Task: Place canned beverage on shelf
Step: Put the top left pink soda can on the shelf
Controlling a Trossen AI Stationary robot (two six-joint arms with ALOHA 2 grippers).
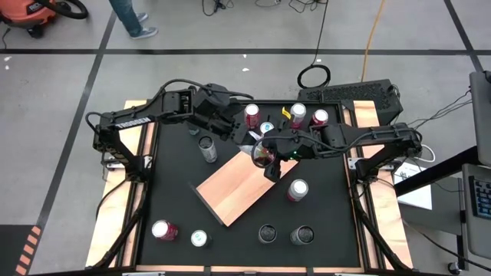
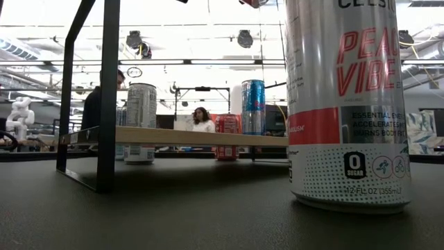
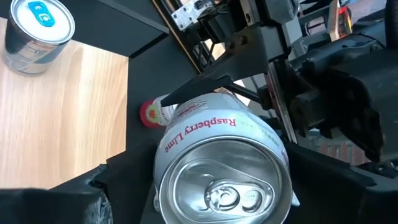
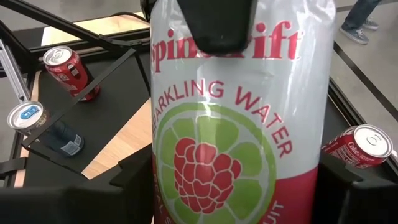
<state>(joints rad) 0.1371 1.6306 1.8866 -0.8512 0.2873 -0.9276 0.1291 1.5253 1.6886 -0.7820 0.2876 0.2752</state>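
Wooden shelf (image 1: 238, 186) lies directly below the right pincer (image 1: 265, 157), closed on an upright can (image 4: 233, 124); left pincer (image 1: 230, 126) waits nearby, grip unreadable.

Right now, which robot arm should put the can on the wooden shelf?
Probably the right. The right gripper already holds the raspberry lime can over the shelf; the left gripper is beside it.

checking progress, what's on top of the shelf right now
The shelf's top has a can with a blue tab on it. The right gripper holds a can over its far corner, with the left gripper close by; that corner is covered.
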